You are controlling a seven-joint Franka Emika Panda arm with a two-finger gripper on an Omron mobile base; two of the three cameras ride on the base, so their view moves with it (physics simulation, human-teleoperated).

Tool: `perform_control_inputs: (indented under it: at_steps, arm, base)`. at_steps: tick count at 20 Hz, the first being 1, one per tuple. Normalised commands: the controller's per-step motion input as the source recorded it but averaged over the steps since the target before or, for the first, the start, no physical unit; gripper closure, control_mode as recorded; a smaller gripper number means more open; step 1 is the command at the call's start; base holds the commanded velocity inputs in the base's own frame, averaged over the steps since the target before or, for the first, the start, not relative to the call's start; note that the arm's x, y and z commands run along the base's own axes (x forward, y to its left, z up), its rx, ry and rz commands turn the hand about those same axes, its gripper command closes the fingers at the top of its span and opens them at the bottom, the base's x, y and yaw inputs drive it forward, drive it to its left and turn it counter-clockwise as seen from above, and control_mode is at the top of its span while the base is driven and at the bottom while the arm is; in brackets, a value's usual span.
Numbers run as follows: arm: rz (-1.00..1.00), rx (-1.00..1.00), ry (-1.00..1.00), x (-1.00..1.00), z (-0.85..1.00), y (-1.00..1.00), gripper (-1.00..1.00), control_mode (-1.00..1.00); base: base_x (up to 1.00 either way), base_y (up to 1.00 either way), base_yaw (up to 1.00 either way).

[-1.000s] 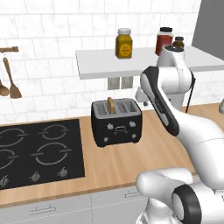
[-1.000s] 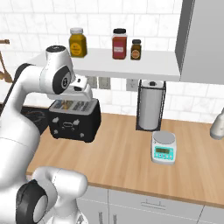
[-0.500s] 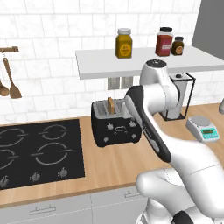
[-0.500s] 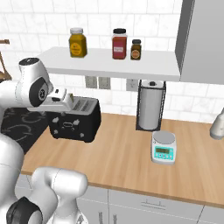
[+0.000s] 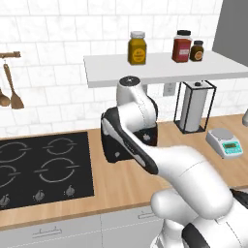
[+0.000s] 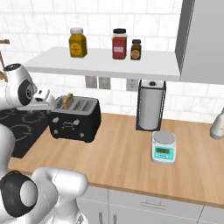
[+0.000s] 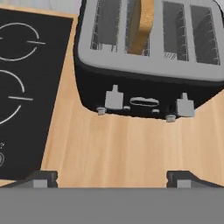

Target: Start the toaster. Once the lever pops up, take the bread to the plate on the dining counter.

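- the toaster (image 7: 148,57) sits on the wooden desk (image 6: 131,153) just beside the black hob (image 7: 26,83).
- the bread (image 7: 142,24) stands upright in a slot, second from the hob side.
- the gripper (image 7: 111,178) hangs above bare desk in front of the toaster, spread wide, holding nothing.

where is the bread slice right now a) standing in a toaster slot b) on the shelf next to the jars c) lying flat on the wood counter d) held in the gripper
a: the bread stands upright in one of the top slots of the toaster, sticking up above them, while the gripper hangs open in front of the toaster with nothing between its fingertips.
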Motion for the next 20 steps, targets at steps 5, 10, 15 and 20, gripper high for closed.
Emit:
perform_control_inputs:
  at_steps: [5, 10, 15, 20]
  arm:
    - [-0.03, -0.09, 0.09, 0.68, -0.15, 0.15, 1.0, -1.0]
    - [-0.06, -0.08, 0.03, 0.46, -0.38, -0.01, 1.0, -1.0]
    - [-0.08, -0.03, 0.0, 0.42, -0.54, 0.0, 1.0, -1.0]
    - [-0.08, 0.0, 0.0, 0.02, -0.49, -0.01, 1.0, -1.0]
  base:
    - [0.0, 0.0, 0.0]
    - [0.0, 0.0, 0.0]
    - [0.0, 0.0, 0.0]
    - [0.0, 0.0, 0.0]
